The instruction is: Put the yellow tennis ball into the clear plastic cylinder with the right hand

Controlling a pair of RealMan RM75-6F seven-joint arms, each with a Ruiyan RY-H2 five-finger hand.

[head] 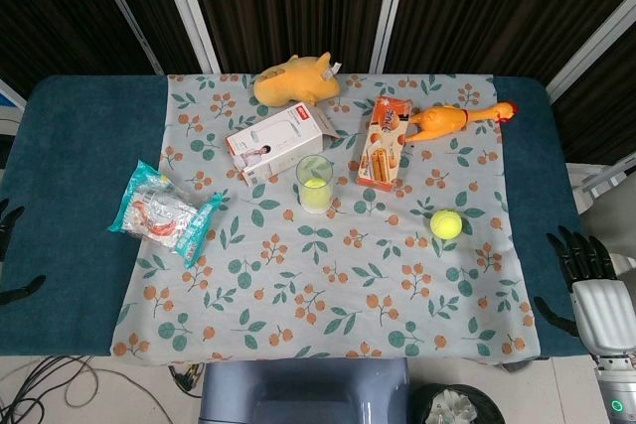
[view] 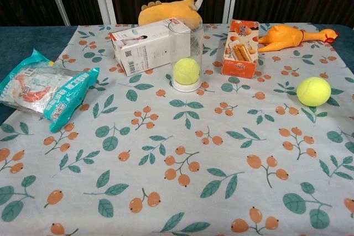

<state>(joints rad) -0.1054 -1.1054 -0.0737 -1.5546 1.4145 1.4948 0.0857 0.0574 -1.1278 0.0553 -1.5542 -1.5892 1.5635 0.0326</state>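
A yellow tennis ball [head: 446, 222] lies loose on the floral cloth [head: 298, 285] covering the counter, well apart from the clear plastic cylinder [head: 315, 183], which stands upright mid-cloth with its mouth open to the top and one ball [view: 187, 71] already resting at its bottom. The robot's right hand [head: 583, 257] waits off the counter's right edge, fingers spread and holding nothing, on the free ball's side. Only dark fingertips of the left hand [head: 10, 220] show at the opposite edge; that hand is open. Snack boxes and toys line the far side.
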